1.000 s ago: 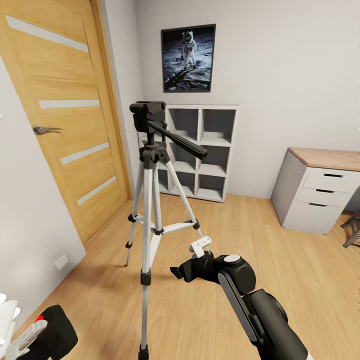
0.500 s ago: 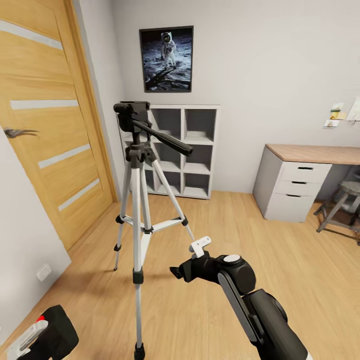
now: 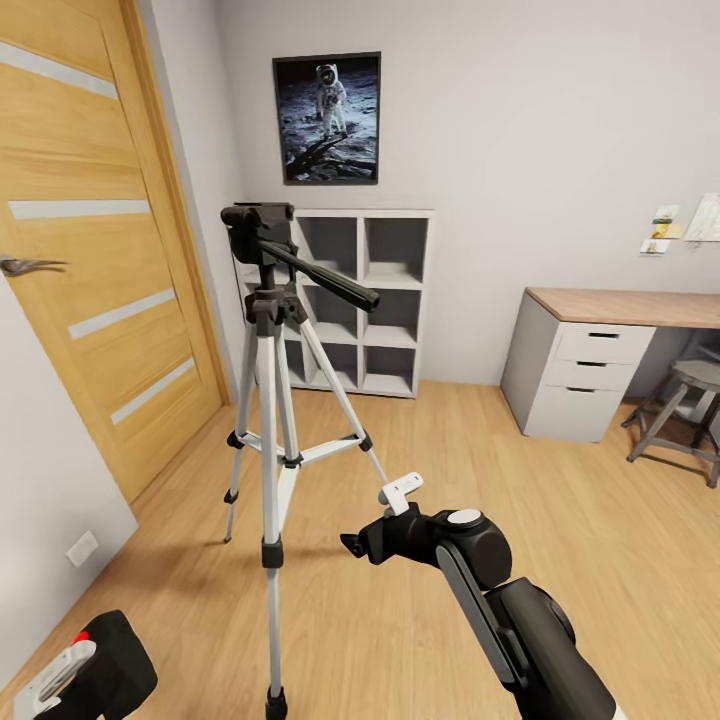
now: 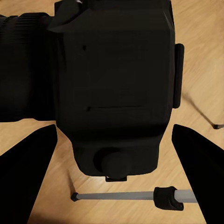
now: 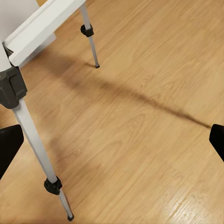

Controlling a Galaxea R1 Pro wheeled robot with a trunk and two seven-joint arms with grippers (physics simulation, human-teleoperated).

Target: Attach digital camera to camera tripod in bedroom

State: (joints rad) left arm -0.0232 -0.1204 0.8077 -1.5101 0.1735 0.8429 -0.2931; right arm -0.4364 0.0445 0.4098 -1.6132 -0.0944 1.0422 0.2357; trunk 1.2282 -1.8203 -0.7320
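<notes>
Gripping digital camera [image 4: 114, 88] in my left gripper [image 3: 60, 680], fingers closed on its body.
Camera tripod [image 3: 268, 400] is standing upright, handle slanting down-right; my right gripper [image 3: 385, 520] is hanging open, empty.

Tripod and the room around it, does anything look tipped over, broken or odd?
Nothing stands out. The camera tripod stands upright on the wood floor, legs spread, its head bare. The digital camera sits between the left gripper's fingers.

The tall silver-legged camera tripod [image 3: 270, 400] stands before me, left of my right gripper [image 3: 385, 520]. Behind it sits the white cube shelf [image 3: 385, 300]; the small black digital camera [image 3: 105, 665], seemingly in my left gripper [image 3: 55, 680], lies lower left.
</notes>
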